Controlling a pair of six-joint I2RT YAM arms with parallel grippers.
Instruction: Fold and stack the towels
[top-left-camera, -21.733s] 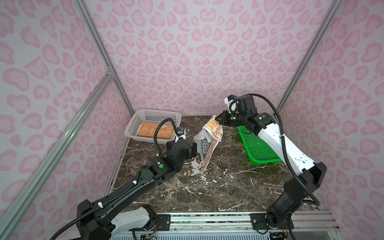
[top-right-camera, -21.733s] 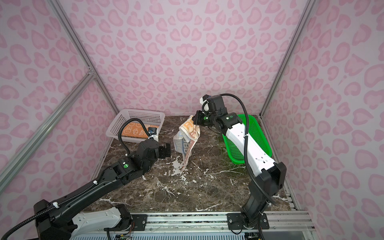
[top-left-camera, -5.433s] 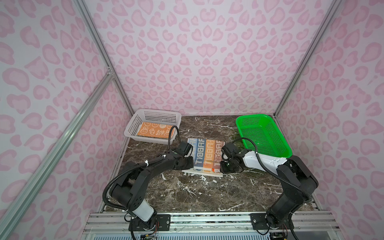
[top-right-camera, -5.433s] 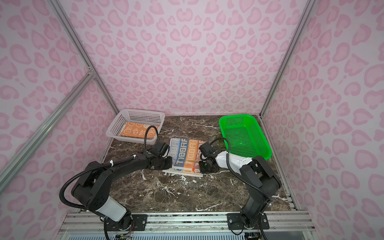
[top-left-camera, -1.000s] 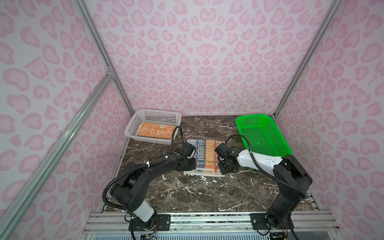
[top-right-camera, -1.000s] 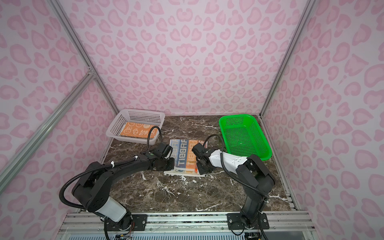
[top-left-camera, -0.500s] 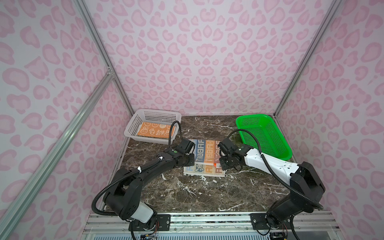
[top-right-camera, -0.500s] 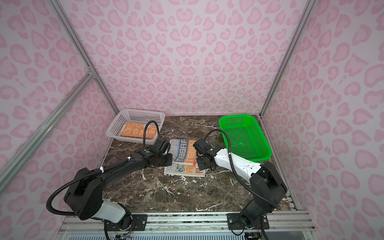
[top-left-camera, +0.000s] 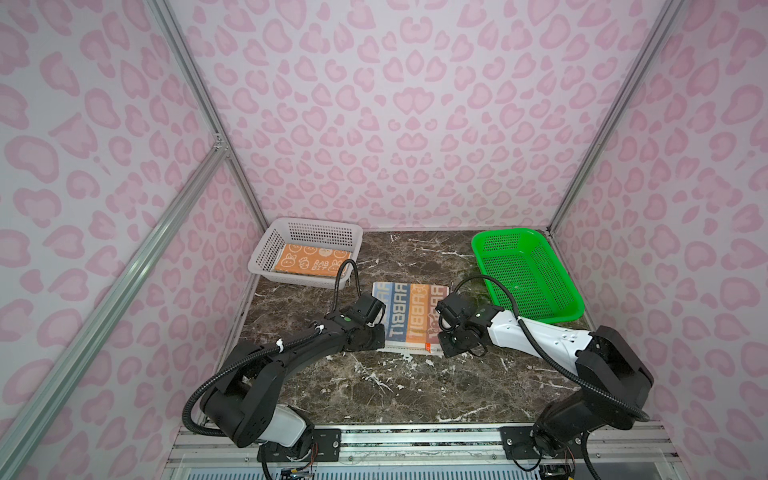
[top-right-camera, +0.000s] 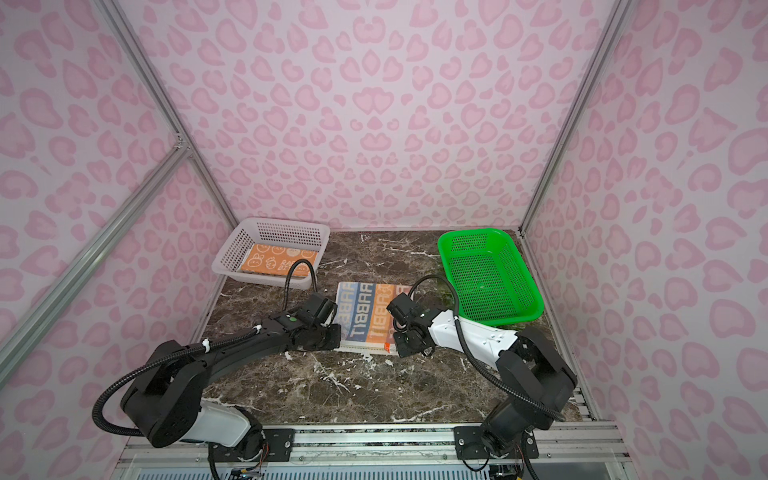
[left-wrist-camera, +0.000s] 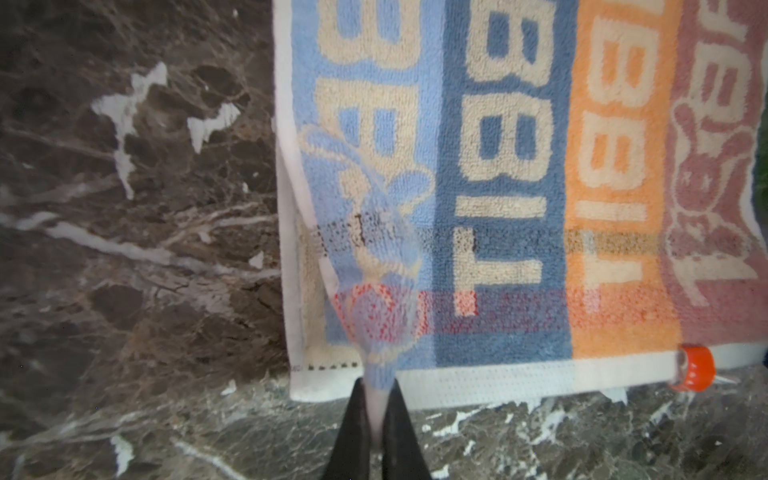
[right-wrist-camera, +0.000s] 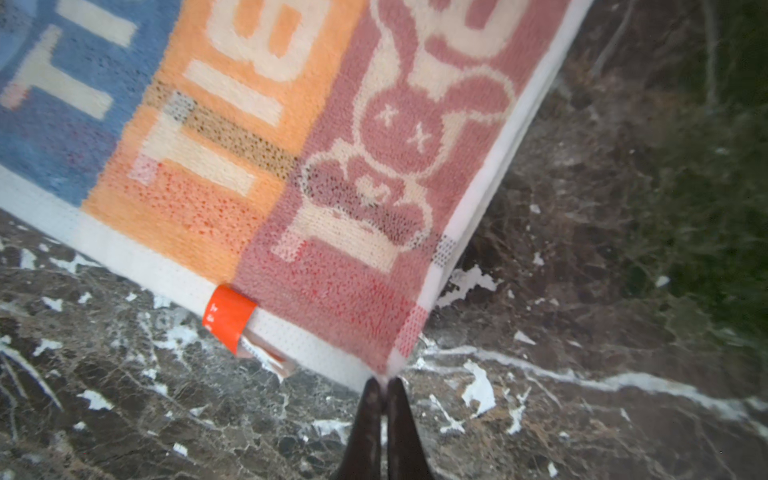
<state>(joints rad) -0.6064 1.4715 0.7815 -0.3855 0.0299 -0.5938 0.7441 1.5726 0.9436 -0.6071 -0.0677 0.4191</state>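
Black fingertips of the left gripper (left-wrist-camera: 376, 388) are pressed together on the pale-blue near corner of the striped terry towel printed with block letters (top-left-camera: 409, 316), lifting it a little off a layer beneath. The right gripper (right-wrist-camera: 384, 380) is likewise closed, pinching the pink near corner just beside the small orange tag (right-wrist-camera: 228, 311) on the hem. That towel lies on the dark marble table (top-left-camera: 395, 390) between the arms, apparently doubled once, so I judge that fold is just being finished. An orange bunny-print towel (top-left-camera: 309, 262) sits folded in the white perforated basket (top-left-camera: 320, 228) at the back left. The green perforated basket (top-left-camera: 509, 233) holds no towel. Left to do: finish this fold, then stack it.
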